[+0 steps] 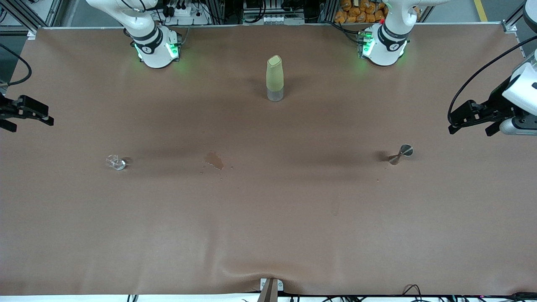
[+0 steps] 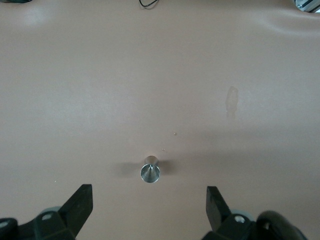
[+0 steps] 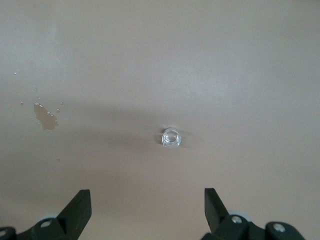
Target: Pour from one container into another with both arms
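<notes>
Front view: right gripper (image 1: 12, 115) cut off at frame edge.

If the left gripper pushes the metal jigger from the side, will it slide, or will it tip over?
The jigger probably tips rather than slides: it stands upright on a small round foot, with a narrow waist. Once down, its cone shape would likely roll in a curve. Its smooth metal may slip between the fingers of the open left gripper.

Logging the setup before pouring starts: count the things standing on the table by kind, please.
Clear glass cup: 1
Metal jigger: 1
Olive-green bottle: 1
Total: 3
</notes>
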`<action>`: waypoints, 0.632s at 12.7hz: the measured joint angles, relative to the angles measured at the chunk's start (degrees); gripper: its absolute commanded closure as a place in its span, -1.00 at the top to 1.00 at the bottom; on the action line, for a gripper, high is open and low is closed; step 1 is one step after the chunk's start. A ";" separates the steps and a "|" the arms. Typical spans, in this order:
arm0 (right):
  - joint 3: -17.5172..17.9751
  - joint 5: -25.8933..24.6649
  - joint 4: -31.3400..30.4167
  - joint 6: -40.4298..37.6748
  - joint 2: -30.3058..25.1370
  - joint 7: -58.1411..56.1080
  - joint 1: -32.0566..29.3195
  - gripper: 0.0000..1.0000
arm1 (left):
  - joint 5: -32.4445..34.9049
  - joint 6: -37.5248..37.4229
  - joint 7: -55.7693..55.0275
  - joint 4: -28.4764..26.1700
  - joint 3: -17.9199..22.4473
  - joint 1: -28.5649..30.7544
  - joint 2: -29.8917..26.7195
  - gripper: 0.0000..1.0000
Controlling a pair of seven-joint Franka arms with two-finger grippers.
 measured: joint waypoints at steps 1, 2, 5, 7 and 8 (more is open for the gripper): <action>-0.07 1.34 -0.59 0.46 0.45 -0.76 -0.51 1.00 | 0.00 -0.01 0.00 0.00 0.00 0.00 0.00 1.00; -0.09 2.08 -0.96 0.71 0.83 -1.66 -1.14 1.00 | 0.00 -0.02 0.00 0.00 0.00 0.00 0.00 1.00; -0.13 2.91 -1.12 0.92 1.57 -6.68 -2.55 1.00 | 0.00 -0.03 0.00 0.00 0.03 0.02 0.04 1.00; -0.14 4.28 -1.14 1.10 1.59 -11.82 -3.53 1.00 | 0.00 -0.03 0.00 0.00 0.07 0.03 0.04 1.00; -0.15 6.24 -1.24 1.41 1.73 -15.39 -4.53 1.00 | 0.00 -0.03 0.00 0.00 0.07 0.03 0.04 1.00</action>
